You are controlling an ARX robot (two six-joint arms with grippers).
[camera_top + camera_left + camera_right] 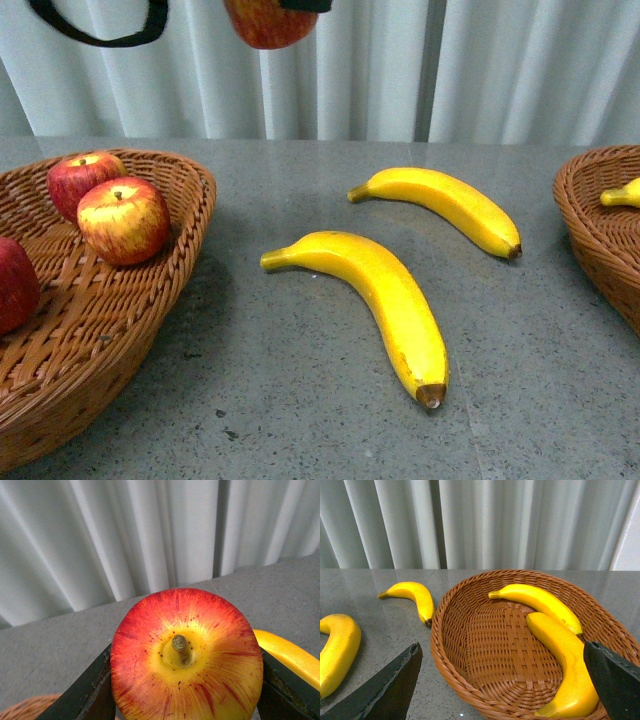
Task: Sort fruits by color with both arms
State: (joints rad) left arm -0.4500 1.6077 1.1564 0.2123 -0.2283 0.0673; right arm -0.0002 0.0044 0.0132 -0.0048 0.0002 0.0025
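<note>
Hanging high in the front view, a red apple (268,25) looks bound for the apple basket (195,200); two bananas (385,300) (450,205) lie loose. Left wrist view: left gripper (185,690) pinches it. Right wrist view: right gripper (500,685), spread before the banana basket (440,645), likely takes a banana next.

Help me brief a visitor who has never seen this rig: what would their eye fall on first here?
First, the red apple clamped in the left arm's jaws, filling the left wrist view and hanging above the table. Then two bright yellow fruits loose mid-table, the nearer banana and the farther banana, between a left basket of apples and a right basket holding two more bananas.
</note>
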